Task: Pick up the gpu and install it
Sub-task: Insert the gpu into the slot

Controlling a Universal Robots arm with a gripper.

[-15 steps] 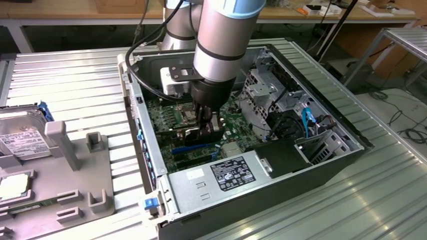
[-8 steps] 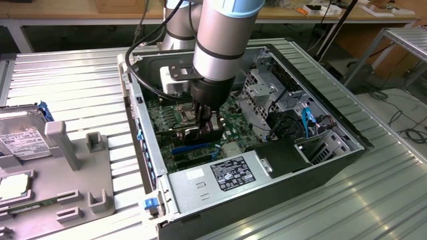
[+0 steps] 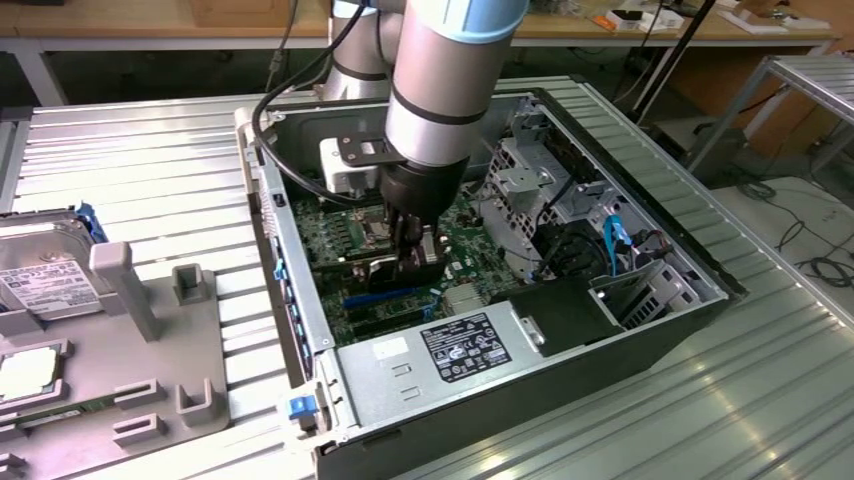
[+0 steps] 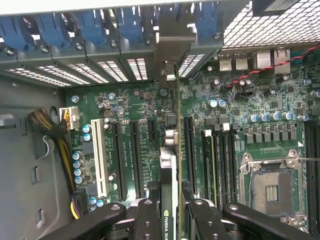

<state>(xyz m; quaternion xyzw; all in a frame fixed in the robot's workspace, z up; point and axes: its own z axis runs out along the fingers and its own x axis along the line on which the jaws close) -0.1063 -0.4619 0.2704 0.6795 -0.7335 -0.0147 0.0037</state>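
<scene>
Two black fingers [image 4: 148, 220] of the gripper [image 4: 172, 222] press in on either side of the gpu [image 4: 171, 165], a thin dark green-black circuit card seen edge-on from the wrist view, so the tool is closed on the card and holds it. The card stands upright over the green motherboard [image 4: 130, 102] and runs parallel to the long black expansion slots [image 4: 135, 150]. Its pale silver metal bracket [image 4: 170, 47] meets the perforated rear slot covers [image 4: 115, 70], next to a line of blue plastic clips [image 4: 90, 25]. Whether its edge is seated in a slot cannot be told.

The wrist view also gives one white slot [image 4: 98, 155], a square metal-framed processor socket [image 4: 272, 187] and a braided black-and-yellow cable bundle [image 4: 50, 125].

The exterior view instead takes in the grey-and-blue arm [image 3: 441, 70], which extends down into the open black computer case [image 3: 561, 400] lying on a ribbed metal table [image 3: 747, 400]. It also shows a silver power supply [image 3: 441, 350]. On the exterior view's left, a boxy silver hard drive [image 3: 40, 270] sits beside a grey plastic fixture [image 3: 147, 330].

White letters "QUA" sit under a logo on the card's label. The power supply's black sticker carries print too small to read.
</scene>
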